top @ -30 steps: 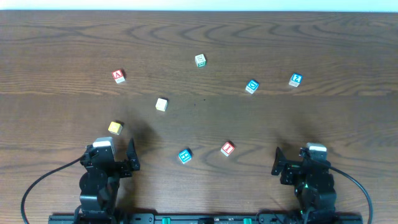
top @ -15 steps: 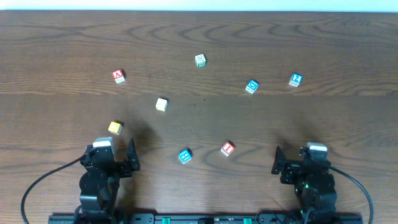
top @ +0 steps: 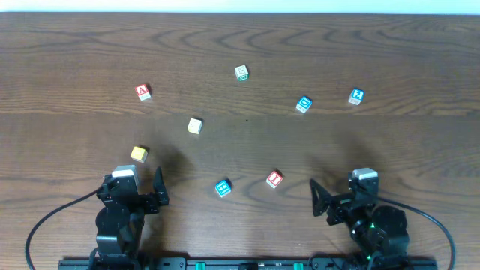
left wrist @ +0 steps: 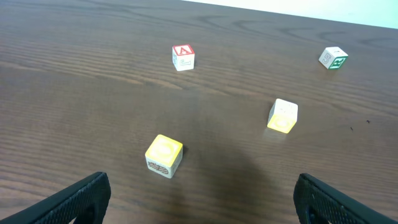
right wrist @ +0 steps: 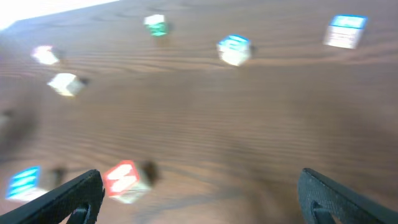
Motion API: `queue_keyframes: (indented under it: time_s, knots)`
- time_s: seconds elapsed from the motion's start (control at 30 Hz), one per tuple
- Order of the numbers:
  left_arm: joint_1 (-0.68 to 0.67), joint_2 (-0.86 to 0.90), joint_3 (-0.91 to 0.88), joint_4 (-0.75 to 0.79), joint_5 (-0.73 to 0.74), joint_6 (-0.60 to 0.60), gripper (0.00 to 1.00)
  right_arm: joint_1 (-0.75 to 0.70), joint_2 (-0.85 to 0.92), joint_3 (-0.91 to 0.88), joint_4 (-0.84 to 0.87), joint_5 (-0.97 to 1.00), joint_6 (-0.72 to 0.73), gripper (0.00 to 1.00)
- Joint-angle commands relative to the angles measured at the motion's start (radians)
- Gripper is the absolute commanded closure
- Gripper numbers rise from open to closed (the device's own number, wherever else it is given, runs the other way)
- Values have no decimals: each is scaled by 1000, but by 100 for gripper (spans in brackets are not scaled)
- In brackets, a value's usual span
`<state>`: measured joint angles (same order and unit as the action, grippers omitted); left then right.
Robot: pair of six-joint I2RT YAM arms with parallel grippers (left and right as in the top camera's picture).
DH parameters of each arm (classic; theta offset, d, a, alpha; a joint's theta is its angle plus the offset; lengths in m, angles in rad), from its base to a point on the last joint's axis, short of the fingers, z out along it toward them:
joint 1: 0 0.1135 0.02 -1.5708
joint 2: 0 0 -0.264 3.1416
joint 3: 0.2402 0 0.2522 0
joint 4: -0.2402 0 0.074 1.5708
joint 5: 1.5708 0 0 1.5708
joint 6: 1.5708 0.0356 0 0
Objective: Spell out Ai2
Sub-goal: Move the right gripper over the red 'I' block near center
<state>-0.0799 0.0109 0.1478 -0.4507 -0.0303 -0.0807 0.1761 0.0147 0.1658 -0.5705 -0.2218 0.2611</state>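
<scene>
Red A block (top: 142,91) lies among scattered letter blocks (top: 274,178) on a wooden table (top: 375,52). The left gripper (left wrist: 202,183) and right gripper (right wrist: 200,180) gape wide, holding nothing.

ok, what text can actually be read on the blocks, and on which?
"A": top of red-edged block.
Perhaps "I": red block, unsure.
Too small or blurred: near blue block, middle blue block, far-right blue block, green block, yellow block.
</scene>
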Motion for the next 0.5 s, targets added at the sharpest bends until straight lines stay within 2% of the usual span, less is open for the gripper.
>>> queue_keyframes:
  time_s: [0.0, 0.07, 0.1, 0.47]
  knots:
    - [3, -6, -19, -1, -9, 7, 5, -11, -8, -3, 21, -175, 235, 1]
    - [3, -6, -19, -1, -9, 7, 5, -11, -8, -3, 22, -188, 430, 1]
    - [3, -6, -19, -1, -9, 7, 5, -11, -8, -3, 29, -203, 459, 1]
    - [3, -6, -19, -1, -9, 6, 5, 47, 61, -3, 238, -377, 485, 1]
